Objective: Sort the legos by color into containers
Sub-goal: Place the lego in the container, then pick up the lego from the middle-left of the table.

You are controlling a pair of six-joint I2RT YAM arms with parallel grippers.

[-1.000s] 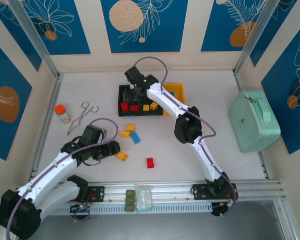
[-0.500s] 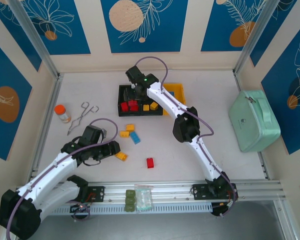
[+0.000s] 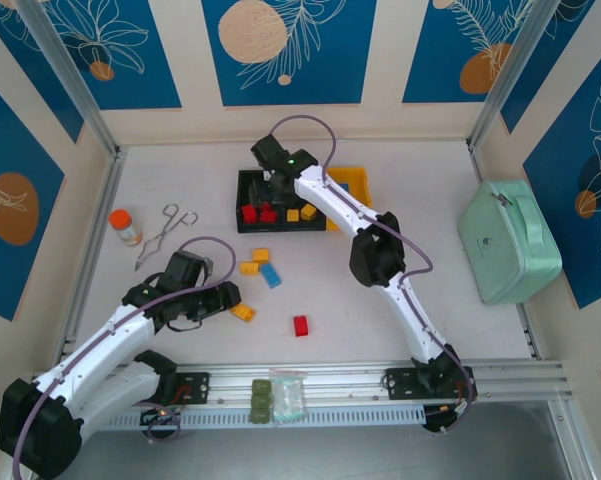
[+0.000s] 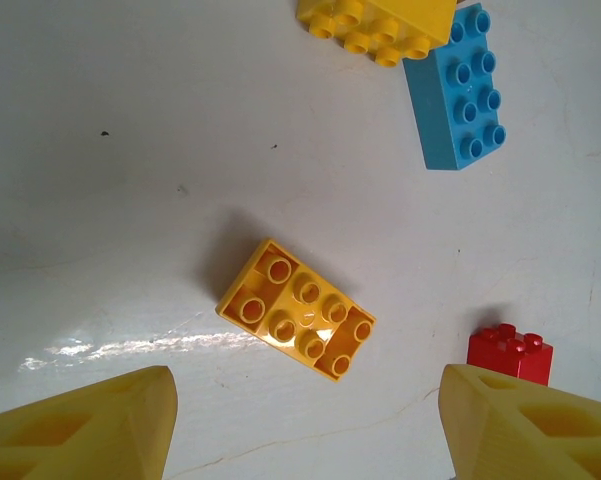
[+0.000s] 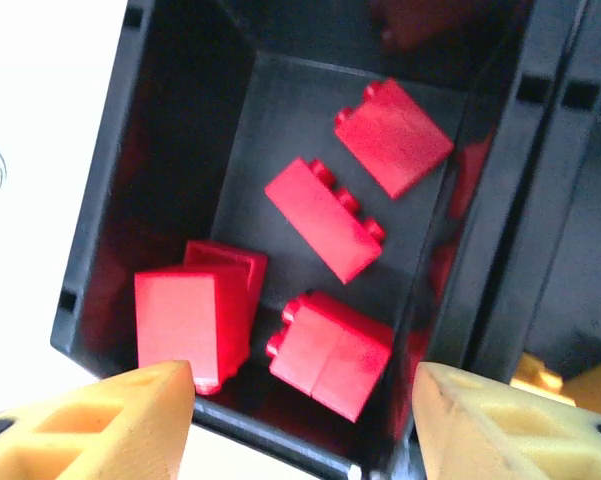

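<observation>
Looks like a robotics lab cell: white table [image 3: 430, 200] walled by blue leaf-print panels [image 3: 310, 60] at 12 o'clock, aluminium rail [image 3: 330, 378] at 6 o'clock, left arm [image 3: 110, 345] and right arm [image 3: 410, 310] bolted on.

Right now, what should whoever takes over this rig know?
Left end effector: open, empty, above an upside-down yellow brick on the table.
Right end effector: open, empty, over the outer black bin.
Done: red bricks lie in that bin, yellow bricks in the middle black bin.
Left: the upside-down brick, two more yellow bricks, a blue brick and a loose red brick, all on the table.
</observation>
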